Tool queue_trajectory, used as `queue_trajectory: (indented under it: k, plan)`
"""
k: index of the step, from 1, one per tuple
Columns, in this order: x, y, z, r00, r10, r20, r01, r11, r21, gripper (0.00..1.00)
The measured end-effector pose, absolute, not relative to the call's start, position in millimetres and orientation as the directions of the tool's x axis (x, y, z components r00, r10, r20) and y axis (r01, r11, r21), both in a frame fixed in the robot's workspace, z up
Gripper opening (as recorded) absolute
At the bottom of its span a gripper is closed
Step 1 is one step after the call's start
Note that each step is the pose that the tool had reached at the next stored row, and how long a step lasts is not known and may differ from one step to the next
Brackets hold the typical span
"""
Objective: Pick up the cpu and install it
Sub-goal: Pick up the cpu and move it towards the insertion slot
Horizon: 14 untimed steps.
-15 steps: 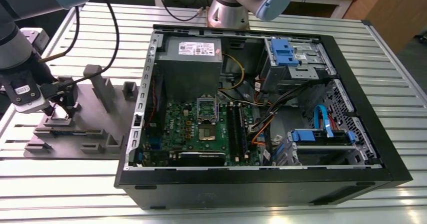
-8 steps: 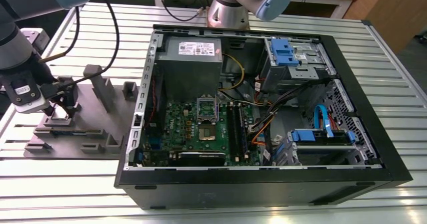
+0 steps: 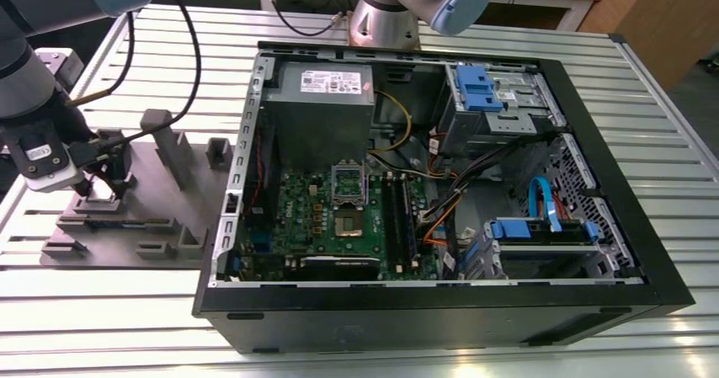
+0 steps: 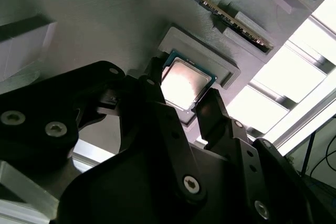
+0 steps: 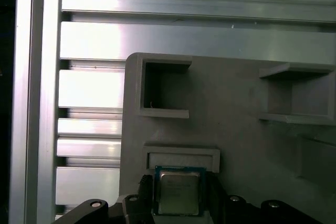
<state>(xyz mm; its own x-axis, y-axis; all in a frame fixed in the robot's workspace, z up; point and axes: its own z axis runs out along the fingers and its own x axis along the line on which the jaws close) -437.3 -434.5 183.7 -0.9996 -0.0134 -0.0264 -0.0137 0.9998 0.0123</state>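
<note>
Where the arm reaches down in the exterior view, the gripper stands over the grey parts fixture on the slatted aluminium table, well apart from the open computer case. The fixture appears to keep loose parts at fixed places outside the case, so that each can be approached from above. In the case, far from the gripper, the CPU socket sits on the motherboard with its hinged metal frame seemingly raised to admit a chip. The memory sticks run alongside the socket, and the grey power supply lies beyond it.

Second wrist view: the cpu lies flat, silvery lid upward, in a raised square nest of the fixture, directly between the two black fingers. The fingers flank two opposite edges of the chip, leaving the lid uncovered. The gripper is therefore judged to be placed around the cpu without gripping it while the chip rests in its nest. A memory module stands on edge in a slot beyond the fingertips.

First wrist view: the cpu again sits between the fingers, one on each side, with the nest's rim just ahead of the fingertips. Farther ahead of the gripper, the fixture carries two open pockets shaped for other parts, and the table's slats lie past its edge
</note>
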Motion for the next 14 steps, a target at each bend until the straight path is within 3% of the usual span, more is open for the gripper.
queue_trajectory:
  k: [10, 11, 14]
  plan:
    - [-437.3, -434.5, 183.6, -1.000, -0.013, -0.026, -0.014, 1.000, 0.012, 0.52]
    - [-437.4, -434.5, 183.6, -1.000, -0.013, -0.026, -0.014, 1.000, 0.012, 0.47]
    - [-437.3, -434.5, 183.5, -1.000, -0.013, -0.026, -0.014, 1.000, 0.012, 0.47]
